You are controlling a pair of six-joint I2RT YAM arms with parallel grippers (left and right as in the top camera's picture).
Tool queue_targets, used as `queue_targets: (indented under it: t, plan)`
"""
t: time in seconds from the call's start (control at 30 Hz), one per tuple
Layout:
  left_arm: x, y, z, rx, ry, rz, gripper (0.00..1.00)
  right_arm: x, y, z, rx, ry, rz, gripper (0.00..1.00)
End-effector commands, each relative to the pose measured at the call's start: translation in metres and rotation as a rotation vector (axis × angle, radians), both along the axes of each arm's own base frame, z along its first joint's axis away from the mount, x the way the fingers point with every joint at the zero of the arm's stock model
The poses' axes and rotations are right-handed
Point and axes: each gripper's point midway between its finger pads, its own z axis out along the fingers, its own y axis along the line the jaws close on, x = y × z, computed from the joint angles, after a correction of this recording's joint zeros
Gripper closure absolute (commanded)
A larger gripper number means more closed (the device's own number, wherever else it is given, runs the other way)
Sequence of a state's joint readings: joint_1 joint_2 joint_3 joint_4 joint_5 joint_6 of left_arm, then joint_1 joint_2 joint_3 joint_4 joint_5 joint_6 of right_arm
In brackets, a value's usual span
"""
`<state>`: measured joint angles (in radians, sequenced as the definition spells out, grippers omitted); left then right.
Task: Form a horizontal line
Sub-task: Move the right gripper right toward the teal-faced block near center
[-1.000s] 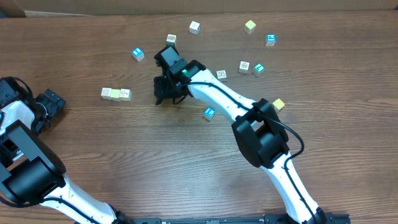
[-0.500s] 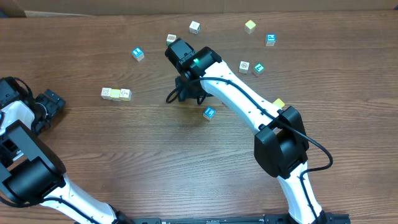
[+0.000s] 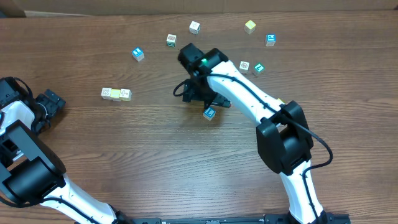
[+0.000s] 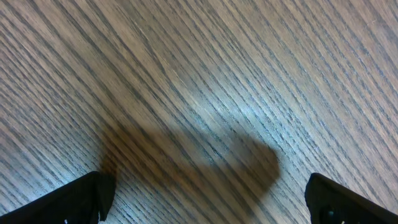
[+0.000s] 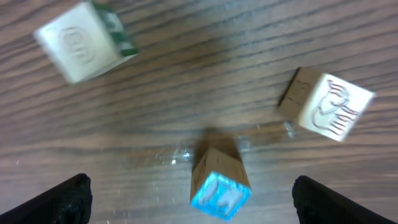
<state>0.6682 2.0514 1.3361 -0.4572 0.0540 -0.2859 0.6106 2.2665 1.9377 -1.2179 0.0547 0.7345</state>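
Note:
A short row of three touching cubes (image 3: 116, 94), white, yellow, white, lies at the left of the table. A loose blue-faced cube (image 3: 209, 112) stands on the wood near the middle. My right gripper (image 3: 204, 101) hovers over it. In the right wrist view the blue cube (image 5: 221, 186) sits between the widely spread fingertips (image 5: 68, 199), touched by neither. The right gripper (image 5: 202, 208) is open and empty. My left gripper (image 3: 53, 102) rests at the far left edge. The left gripper (image 4: 217, 208) is open over bare wood.
Loose cubes lie scattered along the back: blue (image 3: 137, 53), white (image 3: 171, 40), white (image 3: 194, 27), yellow (image 3: 250, 26), blue (image 3: 270, 40), white (image 3: 244, 66) and teal (image 3: 259, 68). Two white cubes (image 5: 84, 40) (image 5: 326, 106) lie just beyond the blue one.
My right arm has swung to the right, away from the row, to over the blue cube, and its jaws have opened wide. The left arm and the cubes have not moved.

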Motion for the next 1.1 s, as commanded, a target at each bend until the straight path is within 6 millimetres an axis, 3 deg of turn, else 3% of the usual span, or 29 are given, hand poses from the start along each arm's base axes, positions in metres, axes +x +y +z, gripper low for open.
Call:
queue_targets:
  t: [0.0,0.33,0.43,0.47,0.67,1.07]
  plan:
    - [-0.04,-0.015,-0.052,-0.086,0.154,0.041,0.0,-0.008,0.006,-0.008,0.088,0.062,-0.09,0.0]
    - [-0.04,-0.015,-0.052,-0.086,0.154,0.041,0.0,-0.014,0.004,-0.019,0.08,0.078,-0.129,0.0]
    - [-0.04,-0.015,-0.052,-0.086,0.154,0.041,0.0,-0.022,-0.002,-0.024,0.059,0.106,-0.137,0.22]
    - [-0.04,-0.015,-0.052,-0.086,0.154,0.041,0.0,-0.024,-0.004,-0.026,0.052,0.115,-0.148,0.24]
    - [-0.04,-0.015,-0.052,-0.086,0.154,0.041,0.01,-0.03,-0.009,-0.04,0.04,0.13,-0.245,0.27]
    - [-0.04,-0.015,-0.052,-0.086,0.154,0.041,0.0,-0.028,-0.009,-0.041,0.039,0.119,-0.251,0.42]
